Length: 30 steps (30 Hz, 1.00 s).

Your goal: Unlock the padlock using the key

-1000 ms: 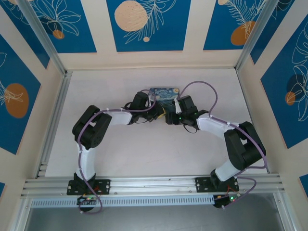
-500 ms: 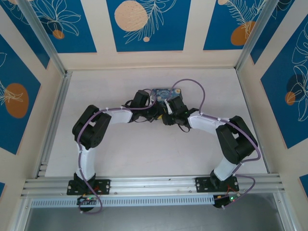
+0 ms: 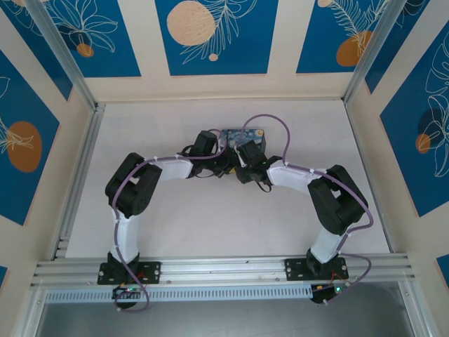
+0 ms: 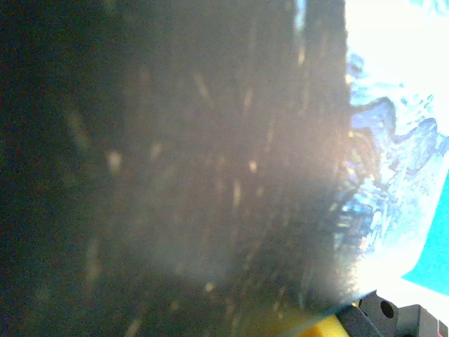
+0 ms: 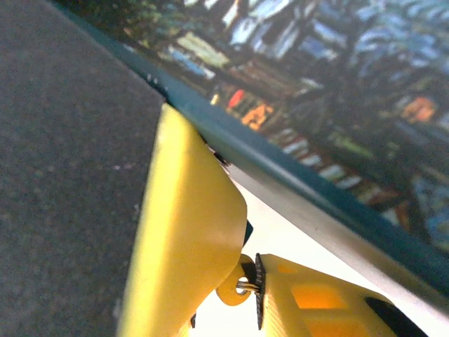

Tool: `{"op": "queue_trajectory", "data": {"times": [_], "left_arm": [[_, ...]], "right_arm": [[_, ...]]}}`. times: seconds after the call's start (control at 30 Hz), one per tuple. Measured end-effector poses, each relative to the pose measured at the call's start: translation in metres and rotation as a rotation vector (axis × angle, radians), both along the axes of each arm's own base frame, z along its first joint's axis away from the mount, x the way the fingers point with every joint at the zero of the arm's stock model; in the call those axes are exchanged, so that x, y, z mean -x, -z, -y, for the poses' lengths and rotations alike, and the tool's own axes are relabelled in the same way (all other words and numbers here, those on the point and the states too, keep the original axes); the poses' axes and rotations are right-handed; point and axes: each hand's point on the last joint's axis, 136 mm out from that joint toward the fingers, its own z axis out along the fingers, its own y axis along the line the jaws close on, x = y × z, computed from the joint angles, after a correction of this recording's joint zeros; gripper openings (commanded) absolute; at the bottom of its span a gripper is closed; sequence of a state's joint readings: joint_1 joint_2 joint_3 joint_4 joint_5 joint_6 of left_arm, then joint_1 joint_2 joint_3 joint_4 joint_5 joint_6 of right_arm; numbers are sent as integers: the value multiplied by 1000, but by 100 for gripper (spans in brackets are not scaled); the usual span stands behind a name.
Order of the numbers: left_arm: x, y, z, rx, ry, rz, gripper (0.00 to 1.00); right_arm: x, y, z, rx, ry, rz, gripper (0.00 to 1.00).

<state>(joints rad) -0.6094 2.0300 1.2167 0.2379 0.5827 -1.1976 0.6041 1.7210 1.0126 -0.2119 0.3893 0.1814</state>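
Top external: left pincer (image 3: pixel 222 153) together, right pincer (image 3: pixel 240 149) gap untellable, both at far painted box (image 3: pixel 242 133); you likely have unlocking ahead.

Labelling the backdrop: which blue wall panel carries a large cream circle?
The middle back panel; its big circle is cream, while the neighbouring panels' circles are orange.

L arm (image 3: pixel 133 189) & R arm (image 3: pixel 337 203) are bent inward, elbows out, wrists nearly met at centre. L gripper (image 3: pixel 223 167) is clamped shut. R gripper (image 3: pixel 243 167): yellow fingers (image 5: pixel 189 232) are seen close together, grip unclear.
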Motion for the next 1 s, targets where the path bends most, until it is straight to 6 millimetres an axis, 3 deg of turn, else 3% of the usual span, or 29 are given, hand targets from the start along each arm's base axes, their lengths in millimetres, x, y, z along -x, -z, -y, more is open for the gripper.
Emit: {"op": "queue_trajectory", "data": {"times": [0.1,0.4,0.67,1.0], "left_arm": [[0,0,0,0,-1,-1,0],[-1,0,-1,-1,-3,-4,0],[-1,1,-2,-5,-2,-5,0],[0,1,-2,-4,-2,-6,0]], "right_arm": [[1,0,0,3,0,-6,28],[0,-1,4,0,8,-19,11],[2,0,3,-17,8,-37,1],[7,-4,3,-233,31,-148,3]]}}
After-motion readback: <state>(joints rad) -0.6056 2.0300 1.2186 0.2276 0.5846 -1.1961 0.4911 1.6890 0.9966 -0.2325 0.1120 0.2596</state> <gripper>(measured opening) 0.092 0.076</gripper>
